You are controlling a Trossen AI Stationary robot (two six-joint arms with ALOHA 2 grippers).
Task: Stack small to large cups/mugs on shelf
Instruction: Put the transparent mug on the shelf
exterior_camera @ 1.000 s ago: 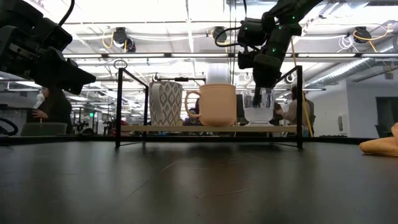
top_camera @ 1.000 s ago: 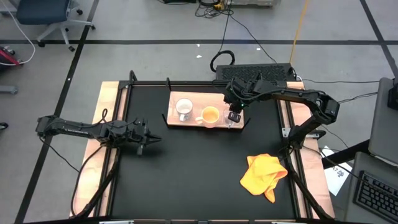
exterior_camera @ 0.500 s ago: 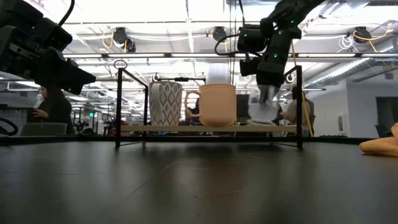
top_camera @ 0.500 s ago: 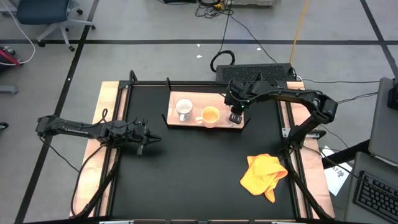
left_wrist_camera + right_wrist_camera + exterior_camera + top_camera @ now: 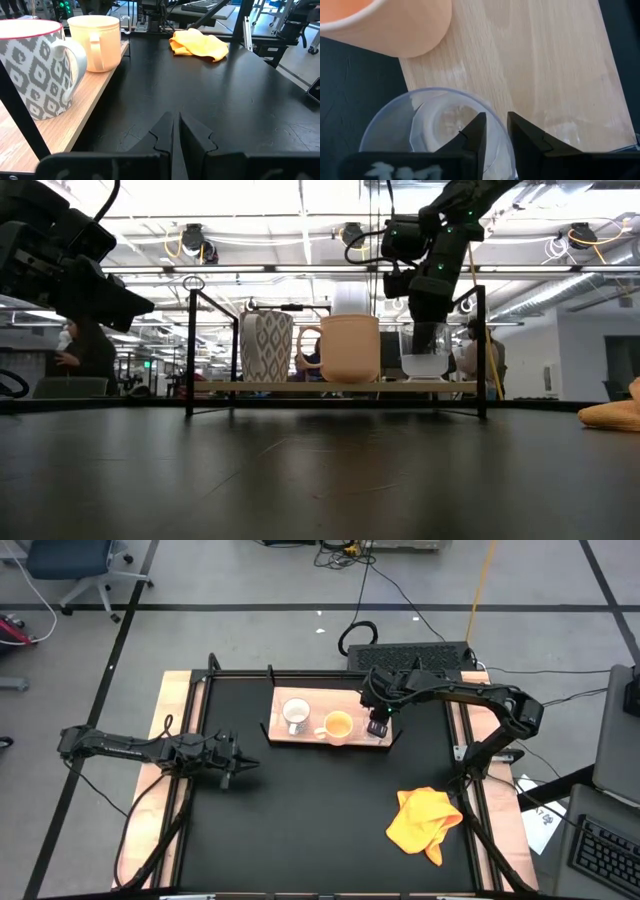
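- step in hand, as i read it: letting go of the clear glass cup (image 5: 424, 353) at the end of the shelf (image 5: 310, 739), next to the orange-yellow mug (image 5: 345, 348). the cup sits flat on the board in the low view, so the set-down looks done.
- right gripper (image 5: 494, 131) is straight above the cup with its fingers (image 5: 472, 134) straddling the rim wall. jaws are parted a narrow gap, one finger inside the cup and one outside. whether the pads touch the glass i can't tell.
- to do it well: open enough that both pads are off the wall, then lift straight up. any sideways drift drags or tips the cup, and the orange-yellow mug is just beside it.
- the cup is near the shelf's end edge, so a nudge outward is the worse direction.
- order on the shelf in the low view: white patterned mug (image 5: 266, 346), orange-yellow mug, clear glass cup, all upright in a row.
- right arm pose: reaches in from the table's right side, forearm across the back edge, wrist bent so the gripper points down at the shelf.
- left gripper (image 5: 232, 757) is parked low over the black tabletop (image 5: 300, 820), well apart from the shelf, arm stretched in from the left, jaws closed on nothing.
- yellow cloth (image 5: 424, 822) lies on the table, clear of the action.
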